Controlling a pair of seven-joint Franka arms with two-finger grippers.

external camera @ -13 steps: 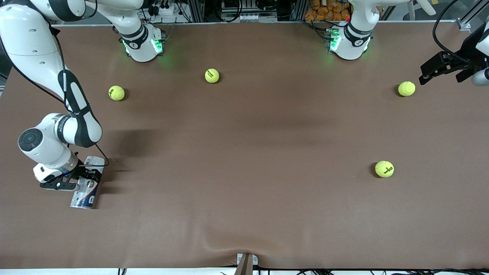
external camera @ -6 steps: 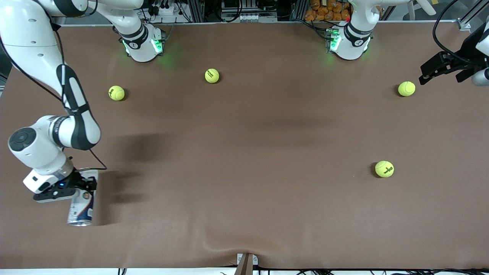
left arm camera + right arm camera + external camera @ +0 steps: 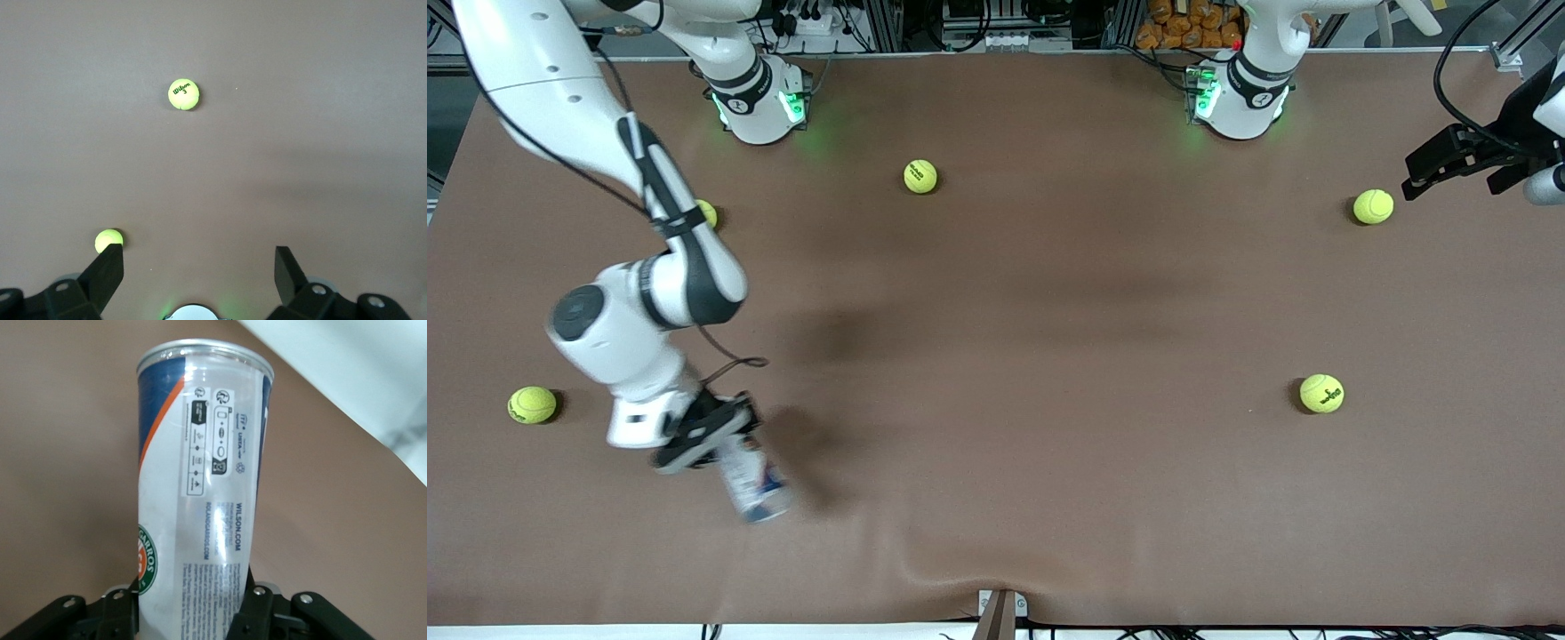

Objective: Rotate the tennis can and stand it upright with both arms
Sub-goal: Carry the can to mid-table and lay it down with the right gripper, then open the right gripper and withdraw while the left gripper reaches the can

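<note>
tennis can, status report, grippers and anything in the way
Right gripper shut on tennis can, lifted and tilted. Left gripper open, waiting at the left arm's end of the table. Nothing blocking.

Tennis can (image 3: 200, 493) between right hand (image 3: 190, 613) fingers

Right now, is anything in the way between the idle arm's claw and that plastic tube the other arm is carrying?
Nothing visible. The right gripper grips the tennis can; the open left gripper waits at its own table end, with bare table and scattered balls between.
</note>
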